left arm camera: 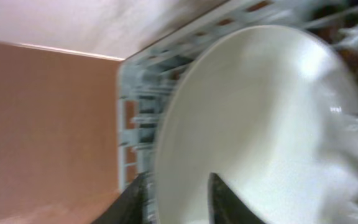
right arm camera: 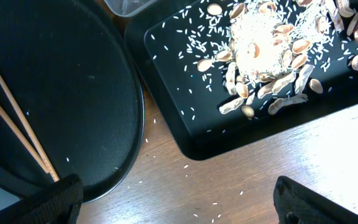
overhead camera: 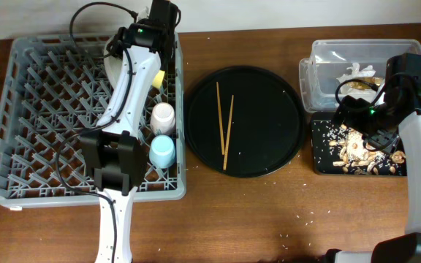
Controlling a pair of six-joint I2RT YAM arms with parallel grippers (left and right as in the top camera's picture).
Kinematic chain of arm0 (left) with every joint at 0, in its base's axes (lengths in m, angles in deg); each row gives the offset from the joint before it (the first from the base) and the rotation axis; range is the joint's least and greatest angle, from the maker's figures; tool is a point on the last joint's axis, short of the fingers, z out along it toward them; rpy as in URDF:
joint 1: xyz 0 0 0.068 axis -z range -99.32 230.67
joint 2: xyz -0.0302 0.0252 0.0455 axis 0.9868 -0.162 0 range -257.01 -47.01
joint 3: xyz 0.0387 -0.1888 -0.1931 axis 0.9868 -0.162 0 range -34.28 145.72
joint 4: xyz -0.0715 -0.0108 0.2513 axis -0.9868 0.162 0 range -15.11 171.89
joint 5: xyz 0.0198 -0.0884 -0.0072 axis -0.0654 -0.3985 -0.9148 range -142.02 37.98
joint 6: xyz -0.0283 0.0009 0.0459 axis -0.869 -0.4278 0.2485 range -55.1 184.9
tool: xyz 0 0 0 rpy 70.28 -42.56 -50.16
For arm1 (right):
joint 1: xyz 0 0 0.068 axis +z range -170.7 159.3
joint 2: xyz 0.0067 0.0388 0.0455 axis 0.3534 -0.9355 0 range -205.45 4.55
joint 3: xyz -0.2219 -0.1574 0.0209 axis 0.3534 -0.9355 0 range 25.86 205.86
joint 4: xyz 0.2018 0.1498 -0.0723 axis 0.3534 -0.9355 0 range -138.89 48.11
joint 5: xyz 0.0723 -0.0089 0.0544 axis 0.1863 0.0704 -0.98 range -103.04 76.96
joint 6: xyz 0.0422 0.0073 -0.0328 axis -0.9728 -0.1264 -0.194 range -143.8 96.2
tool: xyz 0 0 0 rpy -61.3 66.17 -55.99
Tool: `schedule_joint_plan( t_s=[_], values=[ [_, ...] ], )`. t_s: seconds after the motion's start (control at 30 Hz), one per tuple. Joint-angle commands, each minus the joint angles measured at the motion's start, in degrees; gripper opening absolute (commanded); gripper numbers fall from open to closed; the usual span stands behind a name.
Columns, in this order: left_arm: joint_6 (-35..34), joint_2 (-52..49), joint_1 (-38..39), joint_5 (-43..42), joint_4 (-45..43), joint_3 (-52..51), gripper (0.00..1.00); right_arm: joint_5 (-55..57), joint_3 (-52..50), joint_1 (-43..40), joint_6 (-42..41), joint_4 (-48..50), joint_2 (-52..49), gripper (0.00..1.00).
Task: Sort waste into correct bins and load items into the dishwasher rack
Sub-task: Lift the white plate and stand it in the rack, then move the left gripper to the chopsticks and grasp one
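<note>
Plate [left arm camera: 266, 124] on edge at far right corner of rack [overhead camera: 42, 109], rim loose between opening fingers of left gripper [left arm camera: 179, 202]. Yellow bowl [overhead camera: 157, 77], white cup [overhead camera: 164, 117] and blue cup [overhead camera: 162, 150] sit along rack's right side. Right gripper [right arm camera: 179, 202] spread wide, empty, above scrap tray [right arm camera: 185, 124], well right of rack. Chopsticks [overhead camera: 225, 124] lie on round tray [overhead camera: 269, 109] just right of rack. Step in hand looks like seating plate: keep it upright, lower rim between peg rows, move away only once pegs carry it, steer clear of bowl.
</note>
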Motion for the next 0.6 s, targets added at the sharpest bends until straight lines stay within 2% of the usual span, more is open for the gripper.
schedule_joint_plan(
  t_s=[0.0,0.1,0.13,0.2,0.33,0.4,0.47,0.57],
  values=[
    [-1.5,0.3,-0.2,-7.5,-0.5,-0.1,0.68,0.7,0.7,-0.1,-0.3,0.0,0.5,0.99],
    [-5.0,2.0,-0.1,-7.8,0.8,2.5,0.87,0.7,0.7,-0.1,-0.3,0.0,0.5,0.99],
    [-5.4,3.1,0.0,-9.1,1.3,3.7,0.87,0.7,0.7,-0.1,-0.3,0.0,0.5,0.99],
    [-5.8,6.3,0.2,-16.2,2.3,6.5,0.99,0.7,0.7,-0.1,-0.3,0.0,0.5,0.98],
    [-5.8,15.0,1.9,-50.8,6.4,9.7,0.99,0.7,0.7,-0.1,-0.3,0.0,0.5,0.98],
    [-6.6,17.2,3.3,-60.5,8.0,9.7,0.99,0.7,0.7,-0.1,-0.3,0.0,0.5,0.98],
    [-11.3,17.4,5.3,-62.3,11.0,9.7,0.99,0.7,0.7,-0.1,-0.3,0.0,0.5,0.99],
    [-11.9,15.6,9.0,-62.1,15.3,7.5,0.99,0.7,0.7,-0.1,-0.3,0.0,0.5,0.98]
  ],
)
